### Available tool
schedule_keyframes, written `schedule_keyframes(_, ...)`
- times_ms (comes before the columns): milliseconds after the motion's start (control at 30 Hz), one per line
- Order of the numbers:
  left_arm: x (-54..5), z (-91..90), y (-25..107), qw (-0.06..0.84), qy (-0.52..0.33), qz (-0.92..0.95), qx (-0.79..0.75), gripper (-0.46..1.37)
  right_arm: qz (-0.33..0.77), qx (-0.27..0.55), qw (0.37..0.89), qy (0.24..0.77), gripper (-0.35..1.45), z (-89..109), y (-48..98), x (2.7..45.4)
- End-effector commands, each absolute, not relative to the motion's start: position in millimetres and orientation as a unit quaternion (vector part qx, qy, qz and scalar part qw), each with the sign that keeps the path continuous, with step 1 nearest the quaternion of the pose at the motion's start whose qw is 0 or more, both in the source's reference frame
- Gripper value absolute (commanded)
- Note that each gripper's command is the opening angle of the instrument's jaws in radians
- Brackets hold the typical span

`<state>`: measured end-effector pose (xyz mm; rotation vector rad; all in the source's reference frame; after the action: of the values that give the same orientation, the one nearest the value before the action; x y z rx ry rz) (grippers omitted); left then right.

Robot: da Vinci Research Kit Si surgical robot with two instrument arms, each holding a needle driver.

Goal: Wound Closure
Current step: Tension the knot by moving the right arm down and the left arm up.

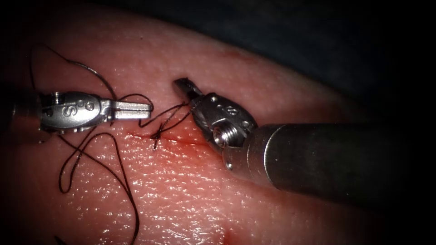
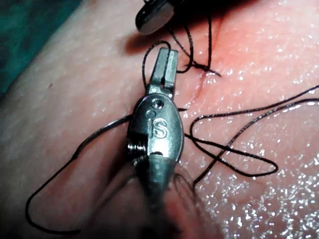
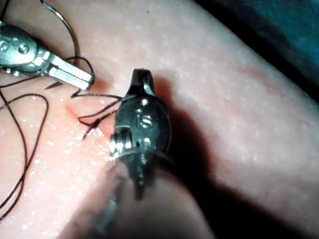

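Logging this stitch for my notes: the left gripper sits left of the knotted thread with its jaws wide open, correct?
Not quite. The left gripper does sit left of the knotted thread, but its jaws are shut together, not wide open. The endoscope view shows this.

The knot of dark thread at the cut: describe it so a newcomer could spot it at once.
Start from the pale pink tissue and find the short red cut between the two steel tools. The small tangle of dark thread, the knot, sits at the cut's left end. Unlike the wide loose loops on the left, it is tight with short ends.
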<state>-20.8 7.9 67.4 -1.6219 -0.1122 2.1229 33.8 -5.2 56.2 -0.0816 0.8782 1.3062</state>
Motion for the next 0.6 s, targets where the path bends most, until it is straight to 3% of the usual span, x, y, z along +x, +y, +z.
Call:
schedule_keyframes(33,-20.8,67.7,8.3,0.231,-0.043,0.773,-0.59,-0.35,0.585,-0.039,0.706,0.397,-0.35,56.1,-5.3,33.8)
schedule_keyframes(600,-21.7,70.2,16.4,0.247,-0.01,0.778,-0.578,-0.35,0.566,-0.026,0.709,0.42,-0.35,53.5,-8.8,34.3)
